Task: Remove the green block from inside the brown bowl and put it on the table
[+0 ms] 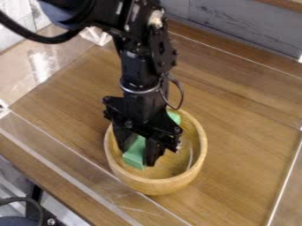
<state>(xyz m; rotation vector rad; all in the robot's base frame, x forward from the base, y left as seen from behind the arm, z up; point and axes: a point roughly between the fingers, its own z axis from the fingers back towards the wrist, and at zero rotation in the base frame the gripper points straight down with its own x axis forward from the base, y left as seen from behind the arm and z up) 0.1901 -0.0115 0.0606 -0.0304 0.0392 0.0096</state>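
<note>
Inside the brown wooden bowl (196, 163), the bright green block (136, 153) is seen under and between the fingers of the black gripper (148, 146), with green showing on both sides of the fingers. The gripper is judged to be clenched on the block near its middle; the contact faces are hidden by the fingers. Whether the block is clear of the bowl floor cannot be told from this angle.

Step in hand, as judged: lift-out. Grip pressure should be kept constant and the first rise made straight up and slowly, so that any slip is shown before sideways travel is begun. The lower end of the block lies near the bowl wall; snagging there could twist the block in the grip or drag the bowl. The rim should be passed with ample clearance, then the block lowered flat onto the wood-grain tabletop (242, 119) beside the bowl, and released only once it is supported.

Markings: no brand, label or writing can be read on block, bowl or gripper.
</note>
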